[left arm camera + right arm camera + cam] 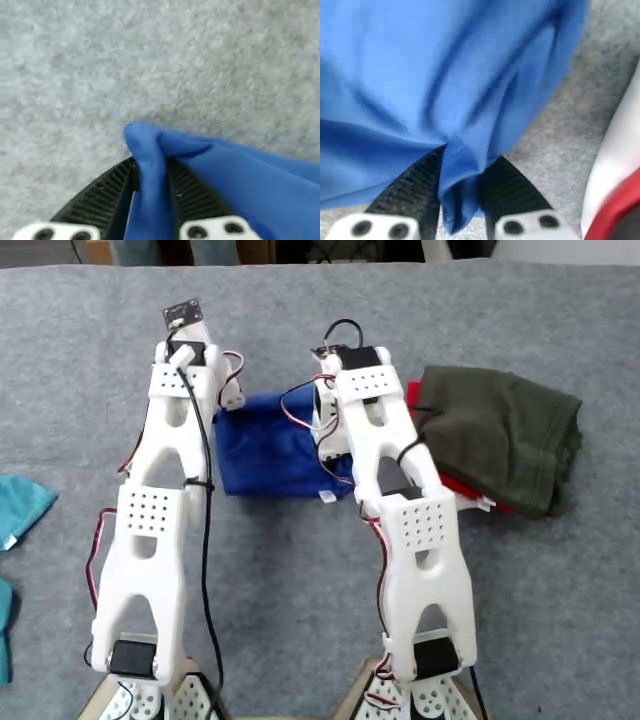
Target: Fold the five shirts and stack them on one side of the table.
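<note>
A blue shirt point(268, 448) lies between the two arms on the grey felt, partly folded. My left gripper point(150, 170) is shut on a pinched corner of the blue shirt point(235, 185), at its far left edge. My right gripper point(462, 175) is shut on a fold of the blue shirt point(435, 75) at its right edge. To the right lies a folded olive green shirt point(500, 435) on top of a red shirt point(462, 486). A teal shirt point(18, 510) lies at the left edge of the table.
The grey felt point(300, 580) covers the whole table. A red and white shape point(617, 195) stands close beside the right gripper in the right wrist view. Open felt lies in front of the blue shirt, between the arm bases.
</note>
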